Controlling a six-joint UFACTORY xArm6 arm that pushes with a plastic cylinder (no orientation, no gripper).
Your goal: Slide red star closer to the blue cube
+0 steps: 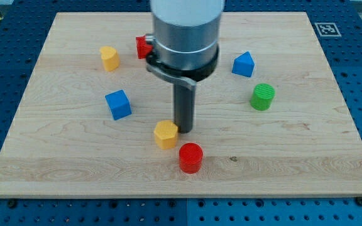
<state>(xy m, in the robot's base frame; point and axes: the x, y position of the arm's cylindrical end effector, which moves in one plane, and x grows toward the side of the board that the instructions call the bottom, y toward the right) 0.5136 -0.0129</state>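
The red star (pixel 142 46) lies near the view's top, left of centre, partly hidden behind the arm's grey body. The blue cube (pixel 118 104) sits below and to the left of it, at mid-height on the wooden board (pixel 307 163). My tip (pixel 184 130) rests on the board right of the blue cube, beside the upper right edge of a yellow hexagonal block (pixel 166 134). The tip is well below the red star and apart from it.
A yellow block (pixel 109 58) lies left of the red star. A red cylinder (pixel 191 157) sits below the tip. A blue triangular block (pixel 244 64) and a green cylinder (pixel 263 96) lie at the right.
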